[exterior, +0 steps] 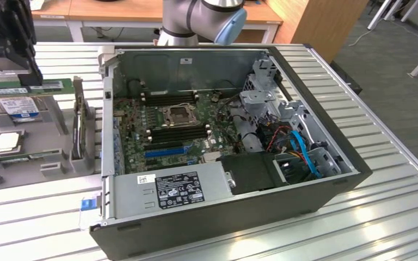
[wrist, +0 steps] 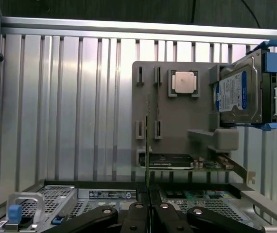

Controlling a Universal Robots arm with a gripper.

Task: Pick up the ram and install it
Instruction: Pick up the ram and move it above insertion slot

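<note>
Here, the ram [exterior: 28,88] in the gripper [wrist: 148,216].

— Anything legible on the grey metal power-supply box [exterior: 133,198]?
— Its black label [exterior: 178,190] carries white print, too small to read. The white barcode sticker [exterior: 145,179] beside it is the same.
— And the silver hard drive [wrist: 249,87]?
— Its blue-and-white label [wrist: 230,94] is illegible. So is the white strip [exterior: 2,91] on the ram [exterior: 53,86], a long thin green circuit-board stick.
</note>
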